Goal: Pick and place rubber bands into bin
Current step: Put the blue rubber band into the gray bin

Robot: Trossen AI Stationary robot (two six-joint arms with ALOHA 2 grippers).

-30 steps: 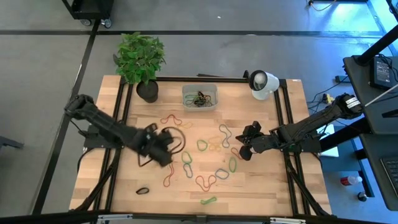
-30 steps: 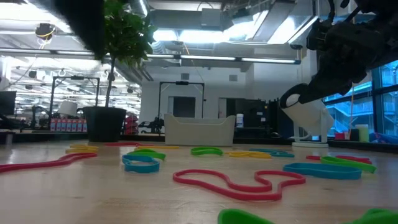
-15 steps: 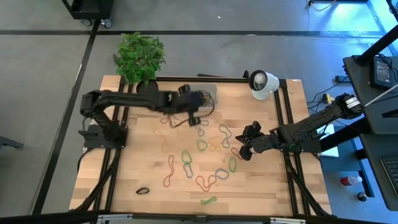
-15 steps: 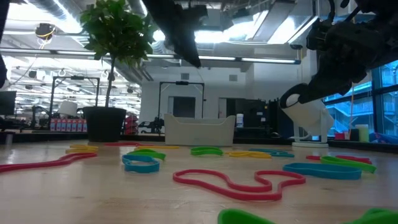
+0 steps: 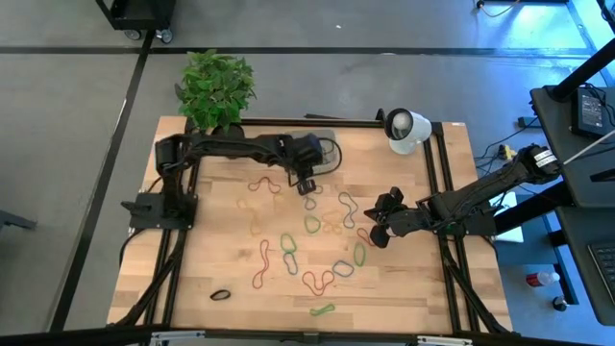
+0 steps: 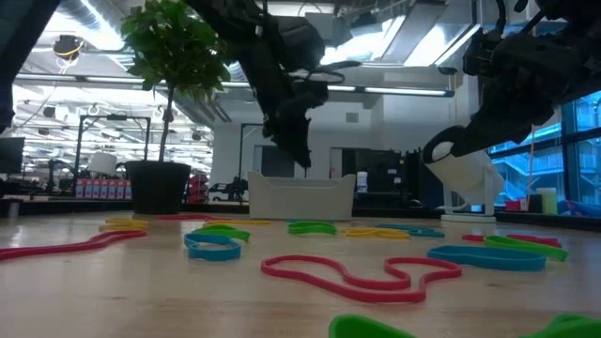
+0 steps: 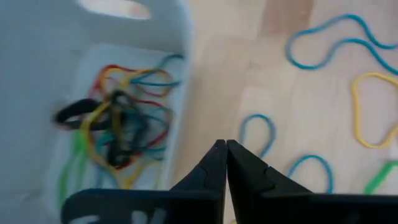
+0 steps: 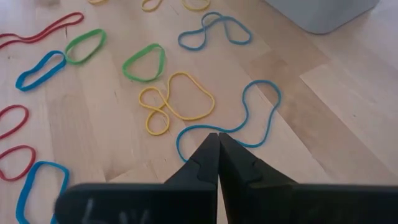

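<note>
— Translucent grey plastic, item one: where is the bin [image 5: 322, 152] and how does it lie?
— Upper centre of the high view, on the wooden counter [image 5: 404, 279], long axis running left to right across the frame. Mostly covered by the left arm. In the left wrist view it holds a tangle of red, yellow, green and black bands.

— Item two, the rubber bands [image 5: 322, 281]?
— Loose loops spread over the middle and lower centre of the counter, pointing every way. One red figure-eight [image 5: 261, 264] lies roughly top to bottom; a black one [image 5: 220, 294] sits apart at lower left; a green one [image 5: 322, 309] lies near the lower edge.

— Left gripper [image 5: 309, 181]?
— Arm stretched rightward from the upper left, wrist bent down at the bin's lower edge. Fingers pressed together, nothing between them.

— Right gripper [image 5: 376, 231]?
— At right of centre, arm entering from the right edge, pointing left, raised above the bands. Fingers closed, empty.

— Other stock?
— Potted plant [image 5: 218, 91] upper left, white round lamp [image 5: 405, 128] upper right.
</note>
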